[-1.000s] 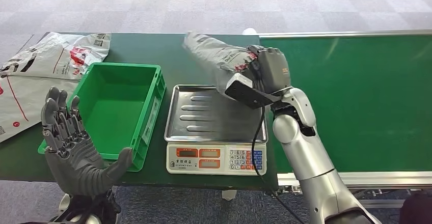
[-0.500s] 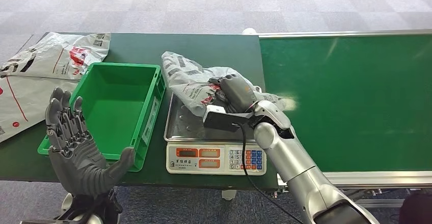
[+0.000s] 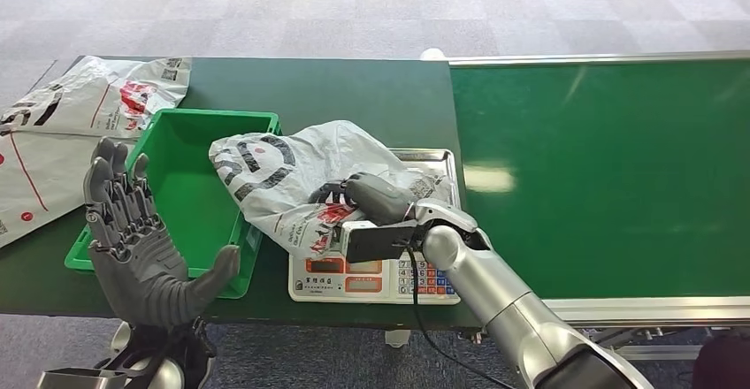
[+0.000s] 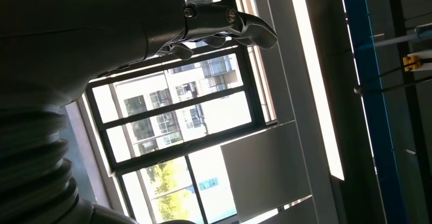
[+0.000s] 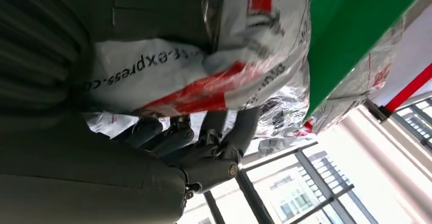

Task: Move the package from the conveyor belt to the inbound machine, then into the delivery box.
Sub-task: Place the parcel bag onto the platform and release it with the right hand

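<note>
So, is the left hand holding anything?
No. In the head view the left hand is raised beside the green bin with fingers spread, and nothing is in it.

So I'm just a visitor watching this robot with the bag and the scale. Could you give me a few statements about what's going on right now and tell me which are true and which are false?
1. The right hand holds the grey package. True; its fingers wrap the plastic.
2. The package lies flat inside the green crate. False: it hangs over the scale and the crate's near edge, held up.
3. The left hand holds a second bag. False: it is raised and holds nothing, fingers apart.
4. The conveyor belt carries no package. True.
5. More grey bags lie on the table beyond the crate. True.
</note>
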Controlling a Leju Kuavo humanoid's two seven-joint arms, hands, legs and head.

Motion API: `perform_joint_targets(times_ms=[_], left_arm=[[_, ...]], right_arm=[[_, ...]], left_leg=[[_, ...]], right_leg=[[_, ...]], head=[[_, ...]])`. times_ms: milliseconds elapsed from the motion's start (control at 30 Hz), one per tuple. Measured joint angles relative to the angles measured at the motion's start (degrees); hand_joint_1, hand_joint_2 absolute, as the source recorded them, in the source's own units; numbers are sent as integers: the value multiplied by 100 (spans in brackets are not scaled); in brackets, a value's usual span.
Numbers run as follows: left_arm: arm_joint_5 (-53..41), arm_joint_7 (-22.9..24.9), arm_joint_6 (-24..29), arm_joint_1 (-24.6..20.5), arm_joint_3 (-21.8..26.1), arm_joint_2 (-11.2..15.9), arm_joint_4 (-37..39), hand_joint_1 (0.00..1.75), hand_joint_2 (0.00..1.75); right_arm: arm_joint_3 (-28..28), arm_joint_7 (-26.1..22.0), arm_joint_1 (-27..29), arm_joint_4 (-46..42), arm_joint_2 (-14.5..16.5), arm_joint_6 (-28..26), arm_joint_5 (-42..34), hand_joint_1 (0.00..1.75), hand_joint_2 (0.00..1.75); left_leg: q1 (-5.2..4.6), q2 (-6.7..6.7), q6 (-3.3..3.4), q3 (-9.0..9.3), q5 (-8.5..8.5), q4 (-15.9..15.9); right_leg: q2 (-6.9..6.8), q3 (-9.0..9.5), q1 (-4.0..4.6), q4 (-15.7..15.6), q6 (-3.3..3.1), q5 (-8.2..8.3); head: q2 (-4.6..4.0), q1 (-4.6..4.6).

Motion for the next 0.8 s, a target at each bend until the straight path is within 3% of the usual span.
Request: perform_joint_targets(times_ms=[167, 800], left_arm=[[-54, 0, 68, -12, -34, 10, -3, 0, 175], [-55, 0, 71, -12, -36, 14, -9, 0, 175]], right_arm=[[-145, 2, -186, 196, 65, 349, -723, 0, 0], [-186, 1, -249, 333, 83, 375, -751, 0, 0]], left_leg=[[0, 1, 0, 1, 0, 1], [0, 1, 0, 0, 0, 1]], right_leg=[[1, 0, 0, 0, 0, 1], [2, -2, 0, 0, -1, 1]], head=[[0, 0], [0, 0]])
